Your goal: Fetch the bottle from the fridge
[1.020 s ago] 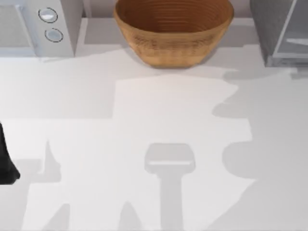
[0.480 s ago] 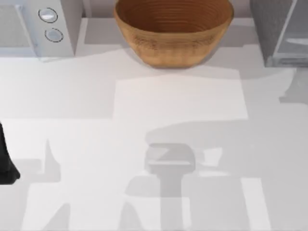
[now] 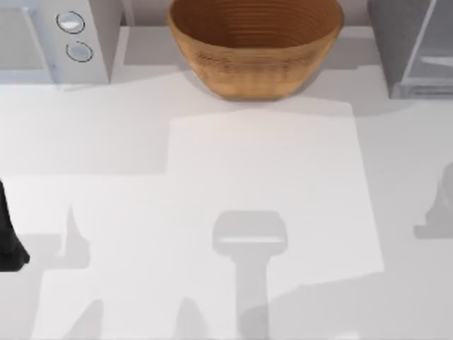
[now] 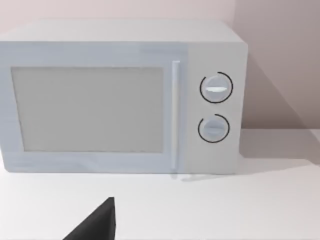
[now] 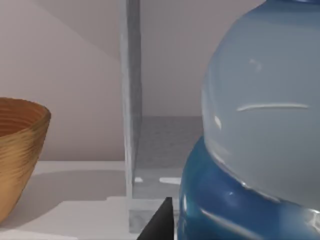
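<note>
Right wrist view: pale grey-blue clear bottle point(image 5: 265, 130) looms huge against the camera, dark grey silver-framed fridge point(image 5: 131, 125) behind — seemingly carried clear of it. Whether the fingers clamp it, I cannot tell. Left arm point(image 3: 8, 234) parked at the table's left.

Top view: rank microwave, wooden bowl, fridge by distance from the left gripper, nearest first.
From the left gripper, at the view's left edge:
1. Microwave, back left corner.
2. Wooden bowl, back centre.
3. Fridge, back right corner.

Glossy clear bottle point(image 5: 260, 125), ribbed wooden bowl point(image 3: 255, 46)
</note>
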